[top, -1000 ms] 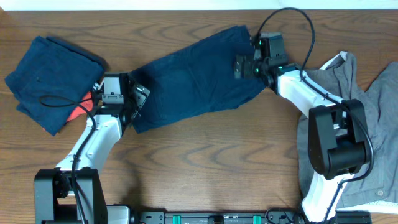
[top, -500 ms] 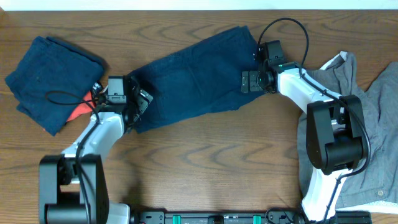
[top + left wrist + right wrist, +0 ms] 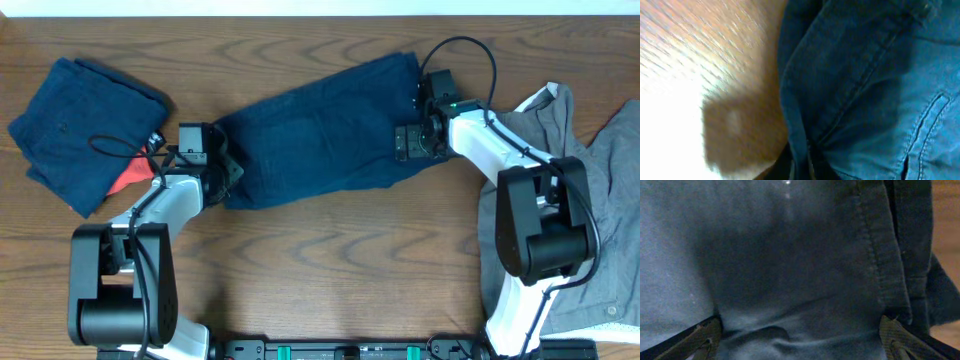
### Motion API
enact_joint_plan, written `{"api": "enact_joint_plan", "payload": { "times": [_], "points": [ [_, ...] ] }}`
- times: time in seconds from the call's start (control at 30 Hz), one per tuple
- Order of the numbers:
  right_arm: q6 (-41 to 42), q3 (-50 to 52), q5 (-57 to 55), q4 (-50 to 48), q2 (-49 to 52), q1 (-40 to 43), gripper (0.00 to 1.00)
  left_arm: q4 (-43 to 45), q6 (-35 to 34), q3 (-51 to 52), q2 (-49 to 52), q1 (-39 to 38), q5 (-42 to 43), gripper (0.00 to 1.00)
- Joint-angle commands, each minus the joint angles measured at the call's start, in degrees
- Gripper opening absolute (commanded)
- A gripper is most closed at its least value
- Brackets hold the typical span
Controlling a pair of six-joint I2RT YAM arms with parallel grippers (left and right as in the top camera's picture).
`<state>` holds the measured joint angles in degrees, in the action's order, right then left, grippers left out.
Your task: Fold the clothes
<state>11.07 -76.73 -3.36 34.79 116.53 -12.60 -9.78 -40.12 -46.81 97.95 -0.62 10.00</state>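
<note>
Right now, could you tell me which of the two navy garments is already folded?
The far-left navy garment, a compact folded stack; the middle navy garment lies spread out long.

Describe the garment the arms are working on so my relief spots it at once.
On the wooden table, look mid-table between the left gripper and right gripper. The long navy garment lies spread there on a slant. The other navy piece, far left, is bundled; the grey clothes at right are pale.
</note>
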Motion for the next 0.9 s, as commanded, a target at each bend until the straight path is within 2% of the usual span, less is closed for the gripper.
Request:
{"api": "enact_joint_plan", "payload": {
  "times": [0.0,0.07,0.13,0.17,0.2,0.23,0.27,0.3,0.33,0.37,0.53,0.77,0.87],
  "points": [
    [0.17,0.70,-1.14,0.15,-5.25,0.26,0.99,-5.16,4.96,0.76,1.09,0.22,5.03,0.06],
    [-0.20,0.70,-0.76,0.24,-8.37,0.26,0.99,-9.27,5.60,0.70,-0.44,0.90,5.03,0.06],
    [-3.89,0.70,2.51,0.39,-11.43,0.20,0.99,-13.49,6.71,0.42,-2.86,1.92,5.01,0.06],
    [-6.36,0.70,5.73,0.61,-13.05,0.15,0.95,-16.39,7.21,-0.04,-4.79,2.69,5.01,0.06],
    [-8.81,0.70,9.33,0.83,-14.23,0.15,0.88,-18.60,7.67,-0.50,-6.34,3.30,5.01,0.06],
    [-11.54,0.70,14.29,1.11,-15.47,0.13,0.77,-20.90,8.28,-1.05,-8.02,3.89,5.01,0.06],
    [-13.81,0.70,19.08,1.55,-16.37,0.02,0.62,-23.61,8.96,-1.81,-10.08,4.55,5.01,0.06],
    [-15.06,0.70,22.82,2.21,-16.94,-0.22,0.41,-26.38,9.46,-2.69,-12.13,5.14,5.01,0.06],
    [-14.99,0.70,24.92,2.86,-17.11,-0.66,0.32,-29.11,9.73,-3.69,-14.14,5.62,4.98,0.06],
    [-14.97,0.70,26.08,3.65,-17.09,-1.16,0.27,-31.36,9.92,-4.59,-15.82,5.95,5.01,0.06],
    [-14.97,0.74,29.00,8.24,-14.56,-7.15,0.24,-38.84,10.16,-8.83,-24.37,6.12,5.01,0.06],
    [-11.19,0.76,29.33,7.65,-6.64,-19.74,0.24,-40.76,10.78,-12.70,-32.79,6.14,5.01,0.06],
    [-9.14,0.76,30.86,4.17,-1.75,-25.86,0.24,-40.76,10.73,-15.30,-35.08,6.12,5.29,0.06]
  ]
}}
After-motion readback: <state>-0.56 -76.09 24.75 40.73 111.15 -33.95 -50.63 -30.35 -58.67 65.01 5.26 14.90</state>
